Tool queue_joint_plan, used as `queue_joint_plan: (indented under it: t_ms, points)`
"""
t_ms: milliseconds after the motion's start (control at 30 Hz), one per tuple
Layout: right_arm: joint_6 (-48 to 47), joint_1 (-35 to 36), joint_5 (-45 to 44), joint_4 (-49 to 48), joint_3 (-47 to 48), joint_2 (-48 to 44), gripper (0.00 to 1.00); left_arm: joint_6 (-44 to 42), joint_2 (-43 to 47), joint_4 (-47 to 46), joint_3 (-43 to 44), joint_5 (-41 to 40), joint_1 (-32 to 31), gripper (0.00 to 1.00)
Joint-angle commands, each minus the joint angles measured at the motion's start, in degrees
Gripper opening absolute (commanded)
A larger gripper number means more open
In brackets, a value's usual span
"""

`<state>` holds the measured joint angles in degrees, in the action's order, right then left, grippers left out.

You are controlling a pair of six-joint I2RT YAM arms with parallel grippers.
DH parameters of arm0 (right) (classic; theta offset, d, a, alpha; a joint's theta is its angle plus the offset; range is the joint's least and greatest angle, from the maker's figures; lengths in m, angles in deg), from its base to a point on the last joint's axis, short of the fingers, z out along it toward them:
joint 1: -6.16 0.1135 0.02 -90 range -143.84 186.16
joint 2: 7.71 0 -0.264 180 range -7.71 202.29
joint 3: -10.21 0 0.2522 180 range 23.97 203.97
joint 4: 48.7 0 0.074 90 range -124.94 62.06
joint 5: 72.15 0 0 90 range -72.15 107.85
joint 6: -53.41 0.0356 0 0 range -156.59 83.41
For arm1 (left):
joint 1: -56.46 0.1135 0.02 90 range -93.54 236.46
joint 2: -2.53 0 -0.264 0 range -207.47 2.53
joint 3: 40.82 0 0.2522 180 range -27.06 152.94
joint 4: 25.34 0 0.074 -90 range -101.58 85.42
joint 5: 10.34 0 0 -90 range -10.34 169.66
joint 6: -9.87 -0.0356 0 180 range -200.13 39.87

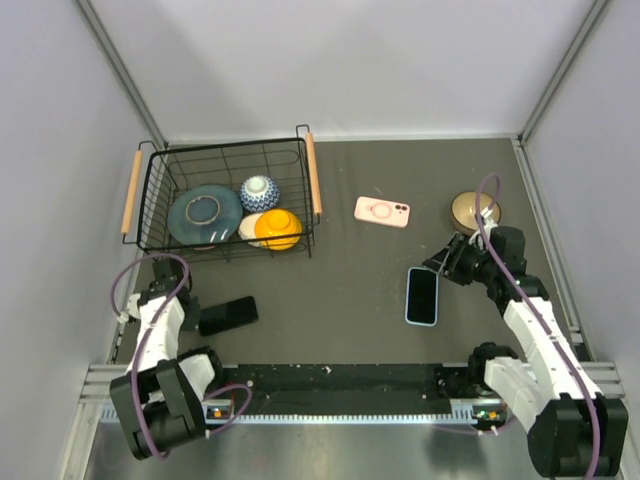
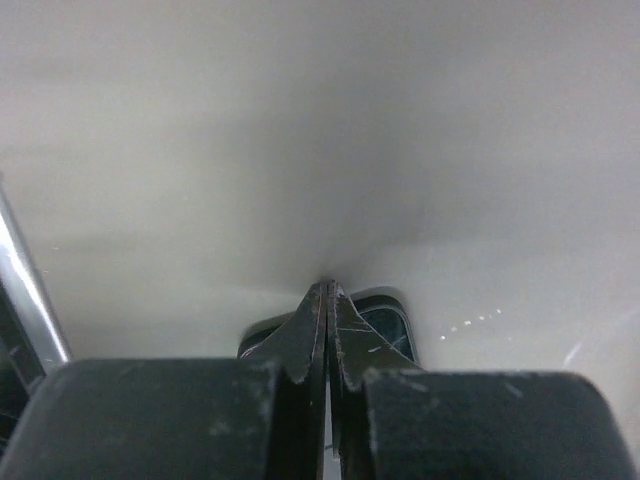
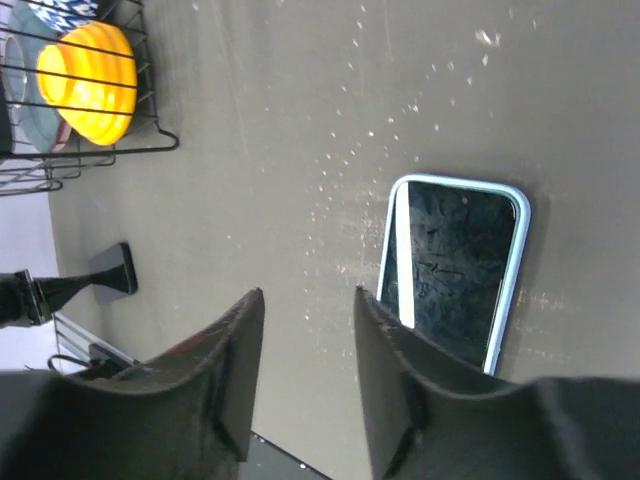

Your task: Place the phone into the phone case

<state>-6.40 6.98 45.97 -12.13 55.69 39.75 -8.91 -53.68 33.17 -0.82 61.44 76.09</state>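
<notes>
The phone (image 1: 228, 314) lies screen up, glossy black, at the near left of the table; it also shows small in the right wrist view (image 3: 112, 272). My left gripper (image 1: 196, 320) is shut and empty, its tips at the phone's left end; a dark rounded corner (image 2: 388, 320) shows just behind the closed fingers. The pink phone case (image 1: 382, 211) lies flat at the back middle, white ring up. My right gripper (image 1: 446, 262) is open and empty, hovering just right of a black slab with a light blue rim (image 1: 422, 296), which also shows in the right wrist view (image 3: 450, 265).
A black wire basket (image 1: 150, 195) with wooden handles stands at the back left, holding a teal plate (image 1: 205, 213), a blue-white bowl (image 1: 259, 191) and a yellow bowl (image 1: 278, 228). A gold round object (image 1: 472, 210) sits at the back right. Grey walls enclose the table.
</notes>
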Motion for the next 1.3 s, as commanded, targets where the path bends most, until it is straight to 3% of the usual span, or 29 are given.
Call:
queue_joint_plan:
  t_ms: [0, 33, 67, 267, 433, 967, 1267]
  points:
    - [1.97, -0.56, -0.26, -6.98, -3.59, 3.68, 0.31, -1.09, 0.48, -0.63, -2.86, 9.51, 0.22, 0.0]
    - [2.32, -0.56, -0.34, -9.08, -3.86, 5.78, 0.21, -1.17, 0.74, -0.63, -3.03, 10.3, 0.14, 0.0]
    - [2.41, -0.56, -1.3, -9.97, -3.86, 6.84, 0.17, -1.35, 1.01, -0.63, -3.12, 11.53, 0.14, 0.0]
    - [0.31, -0.56, -9.03, -12.09, -2.99, 17.11, 0.0, -2.67, 8.56, 0.07, -5.93, 15.93, -0.39, 0.0]
    - [-1.28, -0.56, -13.52, -10.95, -0.97, 21.88, 0.0, -3.02, 13.58, 1.83, -6.2, 16.46, -0.39, 0.0]
    - [-2.42, -0.56, -18.45, -5.32, 3.7, 31.99, 0.0, -3.63, 11.2, 1.39, -4.97, 14.88, -0.48, 0.0]
    - [-2.07, -0.56, -19.59, -3.74, 1.85, 31.47, 0.0, -3.98, 8.75, 2.89, -2.6, 12.24, -0.48, 0.0]
